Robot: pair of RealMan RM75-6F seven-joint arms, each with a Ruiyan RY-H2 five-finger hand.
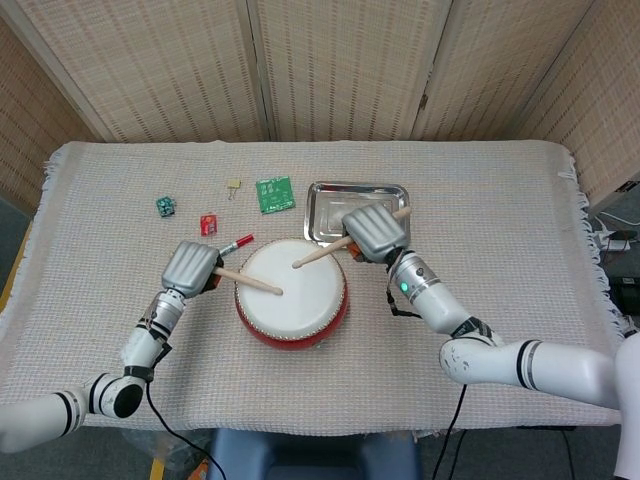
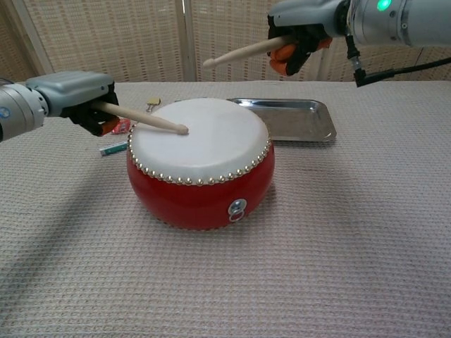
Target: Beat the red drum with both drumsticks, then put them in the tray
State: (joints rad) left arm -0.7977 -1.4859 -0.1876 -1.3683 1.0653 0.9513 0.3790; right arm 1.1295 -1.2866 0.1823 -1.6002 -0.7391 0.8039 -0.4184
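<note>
The red drum (image 1: pixel 291 297) stood on the cloth-covered counter (image 1: pixel 500 220) near its centre, white skin upward. The left hand (image 1: pixel 190 267) sat at the drum's 9 o'clock, fingers closed around the left drumstick (image 1: pixel 248 282); in the chest view, the tip of that drumstick (image 2: pixel 141 118) rested on, or lay just above, the skin at its left part. The right hand (image 1: pixel 374 233) was positioned at the drum's 2 o'clock, fingers wrapped around the right drumstick (image 1: pixel 322 253); the chest view showed this hand (image 2: pixel 299 32) raised well above the drum, with the drumstick (image 2: pixel 243 51) clear of the skin and its tip pointing toward 9 o'clock. The metal tray (image 1: pixel 358 212) lay at the drum's 1 o'clock, just beyond it, partly covered by the right hand in the head view. At the drum's 10 to 11 o'clock lay a red-capped marker (image 1: pixel 236 244), a small red item (image 1: pixel 208 224), a green circuit board (image 1: pixel 274 193), a small clip (image 1: pixel 233 185) and a small teal item (image 1: pixel 165 206).
</note>
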